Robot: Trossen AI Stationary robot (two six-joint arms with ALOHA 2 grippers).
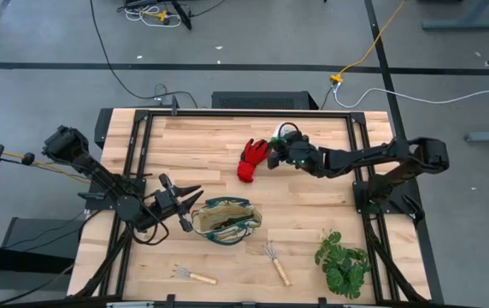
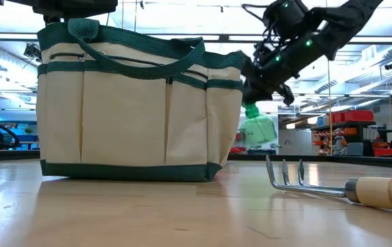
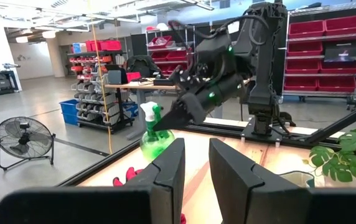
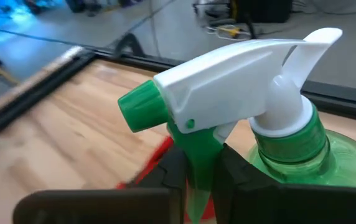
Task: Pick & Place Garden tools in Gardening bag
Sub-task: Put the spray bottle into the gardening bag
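Spray bottle (image 4: 302,143) held by right gripper (image 1: 276,154) | no readable labels

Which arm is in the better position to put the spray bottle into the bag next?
The right arm. The right gripper is already shut on the spray bottle, beside the red glove. The left gripper is open beside the gardening bag, holding nothing.

Both arms are matte black, chunky jointed segments with thin black cables running along them. The right tool (image 1: 272,157) has small green status lights glowing near the wrist, I think LEDs. The left tool (image 1: 195,203) has flat, squared-off black fingers (image 3: 169,171).
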